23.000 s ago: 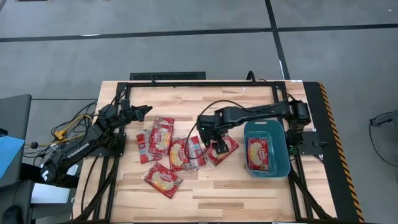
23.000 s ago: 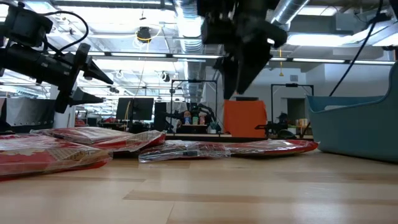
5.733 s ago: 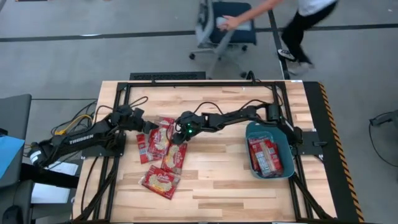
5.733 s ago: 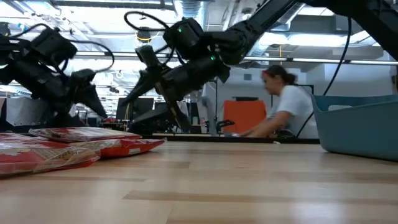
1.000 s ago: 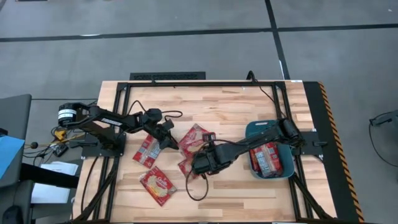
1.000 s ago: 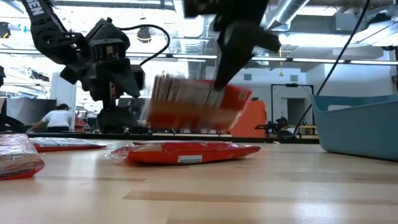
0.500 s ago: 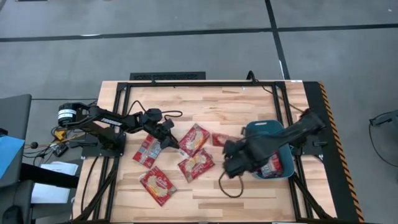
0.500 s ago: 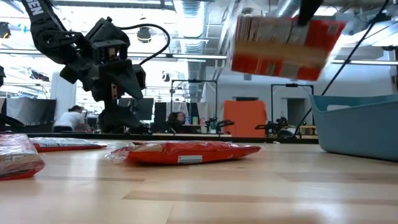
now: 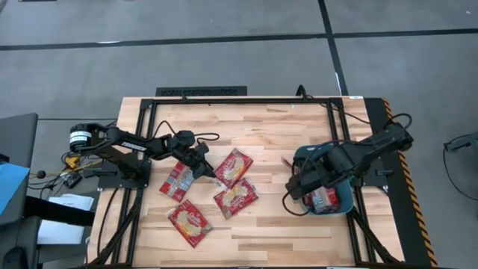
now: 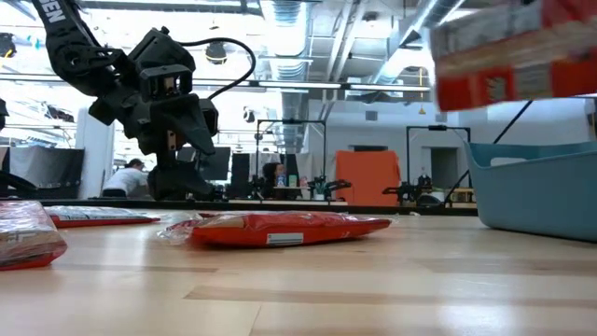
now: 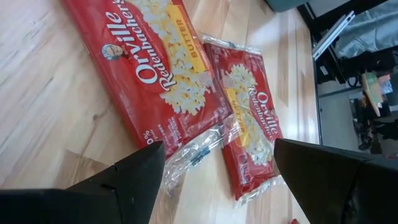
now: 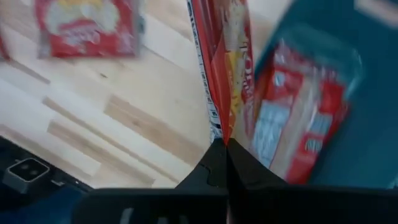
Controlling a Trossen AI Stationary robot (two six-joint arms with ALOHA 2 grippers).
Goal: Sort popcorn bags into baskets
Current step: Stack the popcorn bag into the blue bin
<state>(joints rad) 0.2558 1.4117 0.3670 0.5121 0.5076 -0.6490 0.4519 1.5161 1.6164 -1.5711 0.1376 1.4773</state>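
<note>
- Four popcorn bags lie on the wooden table (image 9: 299, 232), all well off to the left-arm side of the teal basket (image 9: 341, 206), so I judge the sorting is partway done.
- My right gripper (image 9: 296, 184) hangs over the basket's near-left rim, fingers pinched together on the edge of one bag (image 12: 225, 68). The right wrist view shows that bag hanging edge-on from the fingertips, which keeps it clear of the basket wall on the way in.
- In the low view the carried bag (image 10: 522, 51) is high above the basket's rim, so I judge it needs to go further over the middle of the basket, and lower, before I let go.
- Inside the basket, packets already lie flat on the floor (image 9: 323, 199); the carried one should land on top of them.
- My left gripper (image 9: 203, 166) is low over the table, far from the basket, with its fingers (image 11: 134, 180) spread wide apart. It sits just beside the bag nearest it (image 9: 177, 181) and next to the upper bag (image 9: 234, 166), and holds nothing.
- Through the left wrist view, two bags lie face up beyond those spread fingers: a large one (image 11: 149, 74) and a second (image 11: 252, 127) beside it. I judge it is lined up to nudge or take one of them.
- Of the remaining two, one bag (image 9: 236, 197) lies closest to the basket, and another (image 9: 190, 222) lies furthest from it.
</note>
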